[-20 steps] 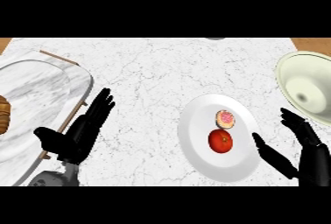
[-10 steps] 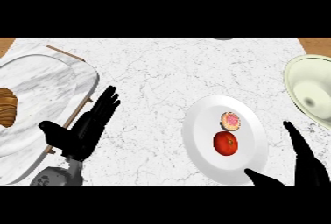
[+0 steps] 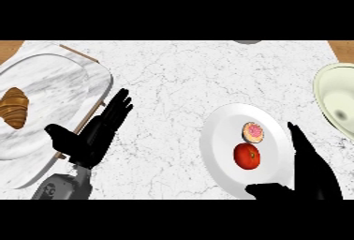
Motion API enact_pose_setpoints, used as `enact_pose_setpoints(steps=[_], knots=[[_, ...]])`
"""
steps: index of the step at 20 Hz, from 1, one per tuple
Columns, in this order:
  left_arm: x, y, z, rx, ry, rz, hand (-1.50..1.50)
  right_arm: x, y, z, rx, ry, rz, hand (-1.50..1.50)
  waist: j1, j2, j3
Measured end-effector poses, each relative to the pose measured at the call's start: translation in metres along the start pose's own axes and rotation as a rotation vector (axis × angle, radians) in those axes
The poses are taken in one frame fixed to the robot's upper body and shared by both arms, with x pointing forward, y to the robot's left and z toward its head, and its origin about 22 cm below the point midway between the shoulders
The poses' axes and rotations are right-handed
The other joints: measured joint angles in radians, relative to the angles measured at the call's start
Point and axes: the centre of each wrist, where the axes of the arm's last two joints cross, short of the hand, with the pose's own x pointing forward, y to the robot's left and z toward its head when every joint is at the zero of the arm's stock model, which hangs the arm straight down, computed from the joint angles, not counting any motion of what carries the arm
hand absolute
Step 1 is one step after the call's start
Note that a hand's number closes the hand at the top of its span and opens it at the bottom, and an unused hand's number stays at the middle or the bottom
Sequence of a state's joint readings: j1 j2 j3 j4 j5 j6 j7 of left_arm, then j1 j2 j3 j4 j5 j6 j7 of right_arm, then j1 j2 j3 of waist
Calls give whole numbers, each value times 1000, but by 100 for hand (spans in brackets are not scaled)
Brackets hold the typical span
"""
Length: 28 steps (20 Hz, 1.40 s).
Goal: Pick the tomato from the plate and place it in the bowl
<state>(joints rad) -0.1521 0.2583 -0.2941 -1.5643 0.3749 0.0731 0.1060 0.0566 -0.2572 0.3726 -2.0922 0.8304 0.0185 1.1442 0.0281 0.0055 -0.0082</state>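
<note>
We see the round red tomato lying on the white round plate, just below a small pink-centred sushi roll that sits close beside it, perhaps touching. The pale cream ceramic bowl stands at the right edge of the white marbled surface, apart from the plate and partly cut off by the view.

Our right hand is at the plate's lower right rim, its fingers straight and pressed together along the rim, its thumb spread wide below the tomato; it holds nothing yet. Our left hand rests open at the left, fingers straight, over the edge of a marbled tray that carries a brown croissant.

We judge the grasp not yet begun. The risks we see from here: the fingers closing could nudge the round tomato so that it rolls across the smooth plate, or they could catch the sushi roll alongside. The hand sits so near the rim that it might push or tip the plate. The bowl's far side is hidden, so a carry could overshoot
</note>
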Motion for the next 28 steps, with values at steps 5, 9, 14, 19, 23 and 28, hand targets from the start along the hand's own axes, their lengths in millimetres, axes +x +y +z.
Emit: enact_pose_setpoints(steps=[5,9,14,19,23,28], knots=[[-2,0,-2,2,1,-1,0,24,13,-3,67,44,8,-150,-4,-1,2],[-6,0,-1,8,0,2,0,35,21,-15,108,98,19,-150,-7,-1,4],[-9,-3,0,12,0,6,0,37,31,-27,166,158,50,-150,-15,-3,5],[-6,3,1,16,2,6,0,40,37,-37,209,183,74,-150,-17,-5,6],[-5,1,-4,16,-1,12,0,47,41,-38,221,168,102,-150,-21,-5,6],[-9,-1,-2,14,-4,10,0,50,51,-43,234,177,133,-150,-21,-6,7]])
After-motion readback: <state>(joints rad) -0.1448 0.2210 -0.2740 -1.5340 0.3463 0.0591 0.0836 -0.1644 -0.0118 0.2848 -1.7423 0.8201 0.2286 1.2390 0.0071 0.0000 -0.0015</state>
